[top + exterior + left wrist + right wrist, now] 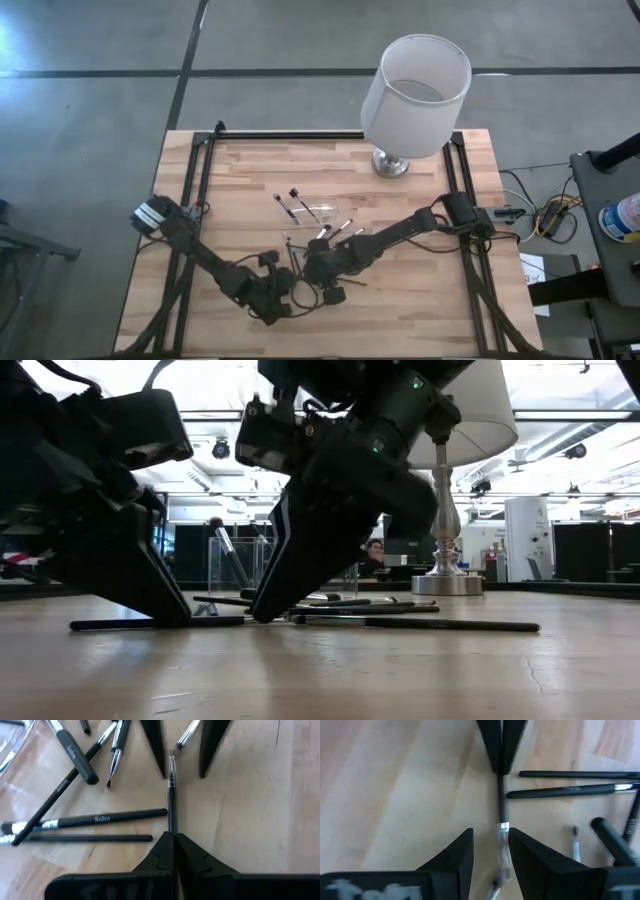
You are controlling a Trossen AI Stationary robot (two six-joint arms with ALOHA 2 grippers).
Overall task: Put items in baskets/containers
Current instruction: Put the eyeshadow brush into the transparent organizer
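Wooden table (420,290): your left gripper (172,836) is clamped on one brush (172,795), while your right gripper (490,851) straddles its silver end, fingers apart.

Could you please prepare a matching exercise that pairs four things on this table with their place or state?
Things:
1. left hand
2. right hand
3. lamp
4. clear tray

Places or states:
A. stands at the table's far edge
B. shut on the middle of a thin brush's handle
C. holds two brushes, mid-table
D. open, fingers either side of that brush's silvery end

Pairs: 1-B, 2-D, 3-A, 4-C
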